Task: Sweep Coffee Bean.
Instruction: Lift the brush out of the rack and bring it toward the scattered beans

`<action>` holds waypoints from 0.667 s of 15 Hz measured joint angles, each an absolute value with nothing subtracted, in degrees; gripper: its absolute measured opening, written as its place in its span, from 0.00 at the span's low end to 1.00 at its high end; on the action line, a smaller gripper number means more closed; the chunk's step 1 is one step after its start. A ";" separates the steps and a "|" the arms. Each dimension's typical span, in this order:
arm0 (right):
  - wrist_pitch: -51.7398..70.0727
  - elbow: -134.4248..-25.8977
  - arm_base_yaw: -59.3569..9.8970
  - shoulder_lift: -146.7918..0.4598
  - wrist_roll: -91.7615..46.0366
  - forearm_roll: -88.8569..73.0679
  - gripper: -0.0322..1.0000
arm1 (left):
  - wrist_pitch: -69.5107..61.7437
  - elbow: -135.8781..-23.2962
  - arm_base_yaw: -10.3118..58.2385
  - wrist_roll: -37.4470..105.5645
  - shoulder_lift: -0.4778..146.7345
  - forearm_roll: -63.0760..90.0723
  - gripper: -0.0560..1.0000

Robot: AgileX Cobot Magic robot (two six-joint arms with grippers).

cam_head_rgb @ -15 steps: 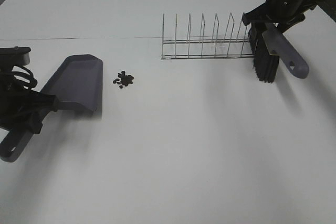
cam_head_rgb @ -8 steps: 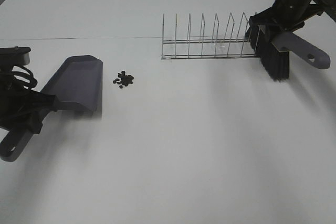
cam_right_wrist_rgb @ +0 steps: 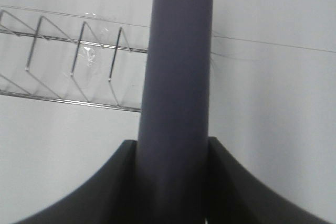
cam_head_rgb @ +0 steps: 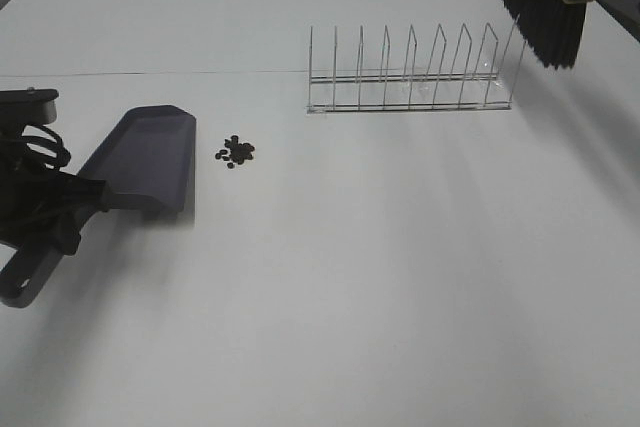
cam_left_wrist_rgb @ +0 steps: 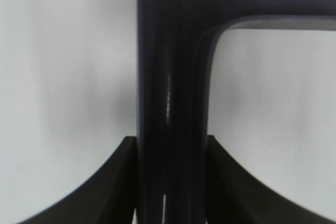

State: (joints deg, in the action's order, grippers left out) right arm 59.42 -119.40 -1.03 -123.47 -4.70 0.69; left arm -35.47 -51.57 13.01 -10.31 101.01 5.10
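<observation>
A small cluster of dark coffee beans point(cam_head_rgb: 235, 152) lies on the white table, just right of the grey dustpan point(cam_head_rgb: 145, 159). My left gripper point(cam_head_rgb: 62, 209) is shut on the dustpan's handle point(cam_left_wrist_rgb: 170, 103), with the pan's mouth facing the beans. My right gripper is mostly out of the exterior high view at the top right. It is shut on the grey handle point(cam_right_wrist_rgb: 178, 77) of the brush, whose black bristles point(cam_head_rgb: 537, 12) hang in the air above the right end of the wire rack point(cam_head_rgb: 410, 77).
The wire rack with several upright prongs stands at the back, right of centre, and also shows in the right wrist view point(cam_right_wrist_rgb: 73, 66). A seam runs across the white table point(cam_head_rgb: 350, 277) behind the dustpan.
My right gripper has lifted the brush up and to the right, from table level beside the rack's right end to above it at the frame's top. The left gripper and dustpan have stayed put.
</observation>
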 joint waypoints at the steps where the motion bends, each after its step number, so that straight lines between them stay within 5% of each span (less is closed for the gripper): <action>1: 60.85 -119.46 -1.03 -122.21 -4.70 -1.49 0.30 | -35.47 -51.57 13.01 -10.31 101.01 5.10 0.35; 10: 70.07 -113.90 -8.48 -121.47 -4.76 -10.43 0.30 | -37.30 -51.57 13.46 -10.31 104.28 5.10 0.35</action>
State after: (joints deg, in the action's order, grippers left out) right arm 70.07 -113.90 -8.48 -121.47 -4.76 -10.43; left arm -37.30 -51.57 13.46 -10.31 104.28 5.10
